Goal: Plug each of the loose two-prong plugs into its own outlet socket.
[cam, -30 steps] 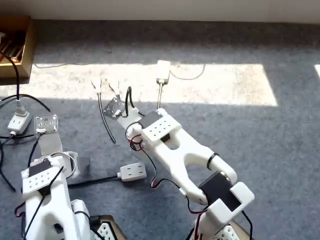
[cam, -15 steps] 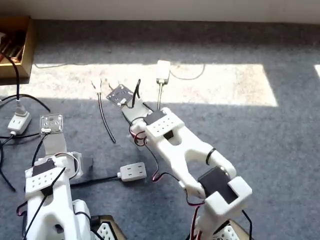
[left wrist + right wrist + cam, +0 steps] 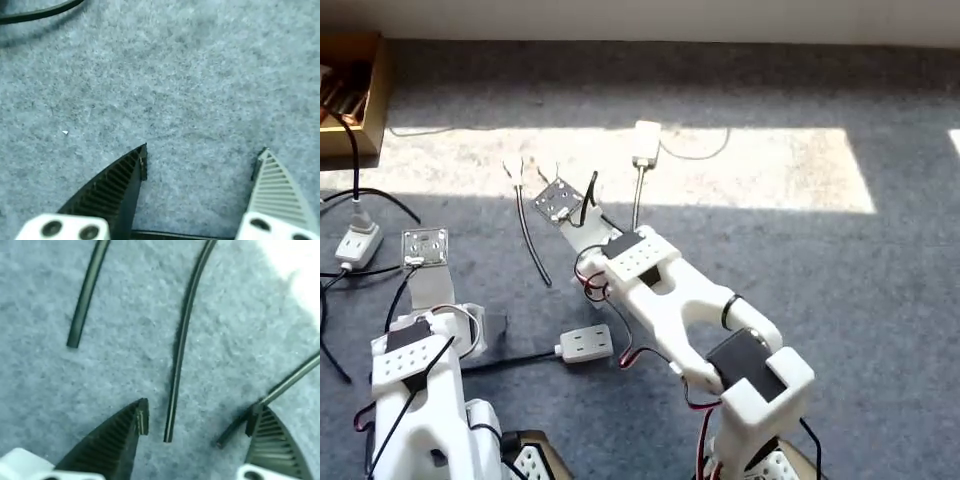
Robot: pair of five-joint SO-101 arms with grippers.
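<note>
My right gripper (image 3: 563, 197) hovers open over the carpet at the edge of the sunlit patch. In the right wrist view, its open jaws (image 3: 199, 412) frame the cut end of a thin black cord (image 3: 180, 340); a second cord end (image 3: 86, 295) lies off to one side and a third cord (image 3: 285, 387) touches the pale finger. Small pale plugs (image 3: 512, 170) lie in the sun just beyond. White outlet sockets sit at the far middle (image 3: 645, 138) and near the arms (image 3: 586, 343). My left gripper (image 3: 424, 246) is open over bare carpet (image 3: 200, 90).
A third white socket (image 3: 358, 243) at the left edge has a black cable plugged into it, with more cables around it. A wooden box (image 3: 365, 95) stands at the far left. A black cable (image 3: 35, 11) crosses the left wrist view's corner. Open carpet lies to the right.
My right arm has shifted slightly, keeping its gripper at the edge of the sunlit patch. The left gripper shifted slightly to the right.
</note>
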